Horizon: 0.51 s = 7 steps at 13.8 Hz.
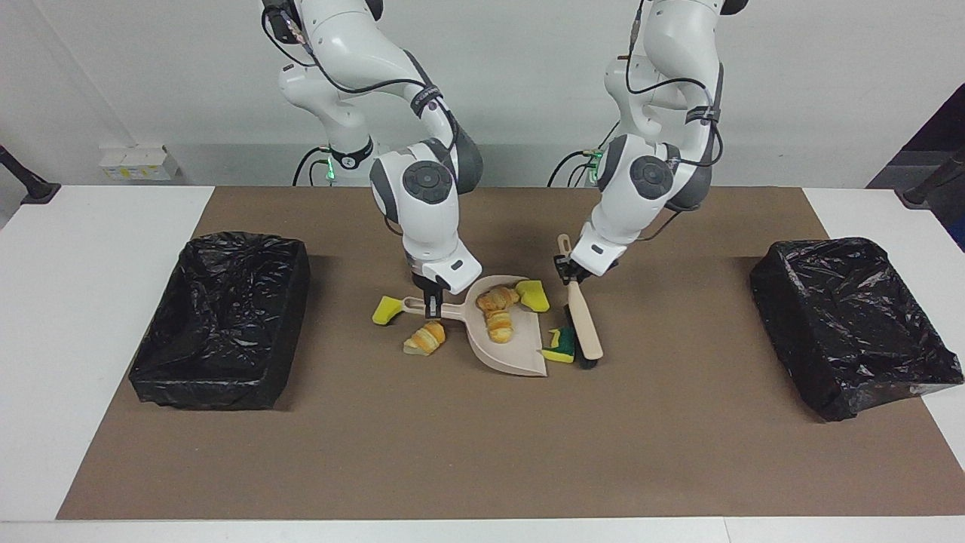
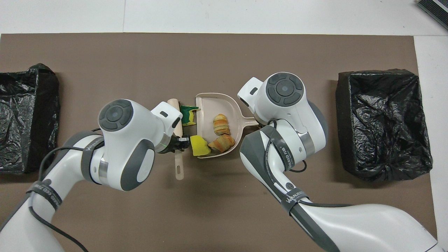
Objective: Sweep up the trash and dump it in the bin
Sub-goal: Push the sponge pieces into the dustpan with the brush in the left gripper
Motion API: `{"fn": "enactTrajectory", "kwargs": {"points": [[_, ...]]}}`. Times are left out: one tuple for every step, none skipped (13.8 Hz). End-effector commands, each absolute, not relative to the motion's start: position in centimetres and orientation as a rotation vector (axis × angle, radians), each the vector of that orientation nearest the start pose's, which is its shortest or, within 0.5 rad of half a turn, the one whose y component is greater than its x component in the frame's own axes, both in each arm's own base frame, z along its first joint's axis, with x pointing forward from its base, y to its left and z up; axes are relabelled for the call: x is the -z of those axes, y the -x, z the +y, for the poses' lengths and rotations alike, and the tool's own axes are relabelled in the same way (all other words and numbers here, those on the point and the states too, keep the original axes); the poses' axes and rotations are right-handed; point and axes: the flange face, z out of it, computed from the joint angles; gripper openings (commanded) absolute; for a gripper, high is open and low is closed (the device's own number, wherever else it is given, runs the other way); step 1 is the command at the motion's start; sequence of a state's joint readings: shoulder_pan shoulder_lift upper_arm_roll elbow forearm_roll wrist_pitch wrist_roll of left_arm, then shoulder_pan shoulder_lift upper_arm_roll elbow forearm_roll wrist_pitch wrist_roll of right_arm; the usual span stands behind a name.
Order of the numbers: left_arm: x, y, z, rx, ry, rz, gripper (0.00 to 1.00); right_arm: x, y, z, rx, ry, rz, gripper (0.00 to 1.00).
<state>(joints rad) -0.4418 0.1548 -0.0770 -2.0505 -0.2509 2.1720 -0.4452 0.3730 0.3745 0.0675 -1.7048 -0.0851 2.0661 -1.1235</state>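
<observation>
Right gripper [image 1: 432,305] is clamped on the handle of the beige plastic dustpan [image 1: 520,354], which holds two golden-brown croissant pieces [image 1: 497,311]. A third croissant piece [image 1: 425,338] and a yellow sponge chunk [image 1: 387,310] lie just beside this gripper, outside the pan. Left gripper [image 1: 567,276] grips the wooden-handled brush [image 1: 584,329]; a green-faced sponge chunk [image 1: 559,345] sits between brush and pan. Two black-lined bins [image 1: 219,317] stand well apart at the table ends.

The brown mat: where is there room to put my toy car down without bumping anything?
Bare brown mat stretches along the edge farthest from the robots, and between the dustpan and each black bin. The middle is crowded: right gripper on the dustpan's handle, left gripper on the brush, croissants and sponge chunks around them.
</observation>
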Motion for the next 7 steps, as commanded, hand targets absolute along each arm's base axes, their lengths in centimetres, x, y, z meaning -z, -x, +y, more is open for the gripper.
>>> {"fn": "enactTrajectory", "kwargs": {"points": [[-37.4, -47.1, -33.2, -0.177, 3.337, -0.076, 0.0, -37.2, -59.2, 26.7, 0.023, -2.155, 2.251, 0.0], [-37.6, -47.0, -33.5, -0.172, 3.337, -0.099, 0.0, -37.2, -59.2, 26.6, 0.023, -2.156, 2.249, 0.0], [-37.6, -47.1, -33.4, -0.171, 3.332, -0.115, 0.0, -37.1, -59.2, 26.6, 0.025, -2.157, 2.25, 0.0], [-37.5, -47.5, -32.8, -0.171, 3.326, -0.128, 0.0, -37.1, -59.2, 26.7, 0.023, -2.155, 2.251, 0.0], [-37.4, -47.8, -32.1, -0.183, 3.317, -0.141, 0.0, -37.2, -59.3, 26.5, 0.019, -2.151, 2.254, 0.0], [-37.3, -48.5, -31.0, -0.185, 3.313, -0.179, 0.0, -37.2, -59.4, 26.4, 0.016, -2.15, 2.255, 0.0], [-37.2, -49.6, -29.2, -0.173, 3.303, -0.223, 0.0, -37.1, -59.5, 26.3, 0.008, -2.158, 2.26, 0.0]]}}
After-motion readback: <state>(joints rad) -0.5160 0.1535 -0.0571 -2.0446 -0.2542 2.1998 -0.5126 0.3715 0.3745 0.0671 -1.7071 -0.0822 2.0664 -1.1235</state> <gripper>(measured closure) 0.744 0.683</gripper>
